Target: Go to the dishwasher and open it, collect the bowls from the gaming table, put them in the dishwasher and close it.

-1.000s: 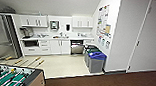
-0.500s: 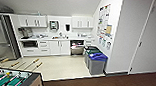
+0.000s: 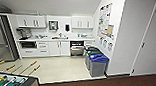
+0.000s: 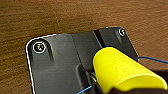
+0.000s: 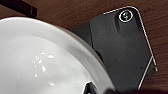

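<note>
Steel-fronted dishwasher (image 3: 77,48) stands open under the counter (image 3: 56,39); whether either gripper's fingers grip anything is unclear

The pale kitchen floor (image 3: 58,66) held three bins (image 3: 97,62) side by side. The worktop (image 3: 56,39) carried a coffee machine (image 3: 22,33).

black wrist plate (image 4: 62,62), silver screws (image 4: 39,47)

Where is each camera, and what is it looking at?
Head view: high on the robot, looking forward and down at the kitchenette, dishwasher, bins.
Left wrist view: on the left arm, facing brown floor; dark plate, yellow bowl.
Right wrist view: on the right arm, facing the floor; dark plate, white bowl.
Both wrist views share the floor.
</note>
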### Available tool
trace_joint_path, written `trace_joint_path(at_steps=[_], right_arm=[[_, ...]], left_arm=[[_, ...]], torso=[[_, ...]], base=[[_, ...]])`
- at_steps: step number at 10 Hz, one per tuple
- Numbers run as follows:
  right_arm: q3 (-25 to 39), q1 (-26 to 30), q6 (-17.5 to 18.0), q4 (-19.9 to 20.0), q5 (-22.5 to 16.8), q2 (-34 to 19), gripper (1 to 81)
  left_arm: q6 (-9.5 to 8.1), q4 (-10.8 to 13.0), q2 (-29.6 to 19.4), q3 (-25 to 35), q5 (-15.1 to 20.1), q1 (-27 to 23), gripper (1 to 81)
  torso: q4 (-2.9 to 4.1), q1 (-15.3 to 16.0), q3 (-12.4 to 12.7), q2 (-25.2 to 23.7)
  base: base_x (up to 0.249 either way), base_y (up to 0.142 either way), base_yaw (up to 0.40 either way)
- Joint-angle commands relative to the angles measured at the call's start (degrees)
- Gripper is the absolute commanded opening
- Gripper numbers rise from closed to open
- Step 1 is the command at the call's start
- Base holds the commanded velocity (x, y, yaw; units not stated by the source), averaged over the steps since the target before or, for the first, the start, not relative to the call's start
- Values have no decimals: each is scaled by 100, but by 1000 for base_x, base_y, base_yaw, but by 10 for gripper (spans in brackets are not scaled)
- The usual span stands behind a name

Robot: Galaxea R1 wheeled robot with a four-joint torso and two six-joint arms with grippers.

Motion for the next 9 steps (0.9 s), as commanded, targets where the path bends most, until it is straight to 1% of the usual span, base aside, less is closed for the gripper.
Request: trace_joint_path(at_steps=[1,6,9], right_arm=[[19,307,-7,-87,-93,-3,10],[1,351,-7,-96,-146,50,10],[-26,360,-7,-113,-155,50,10]], left_arm=[[-18,-24,-26,-3,139,-307,10],[-18,-112,-26,-29,122,-307,10],[-18,-130,106,-267,95,-307,10]], torso=[[0,0,0,0],[0,2,0,0],[0,2,0,2]], base=[[158,0,0],[158,0,0],[158,0,0]])
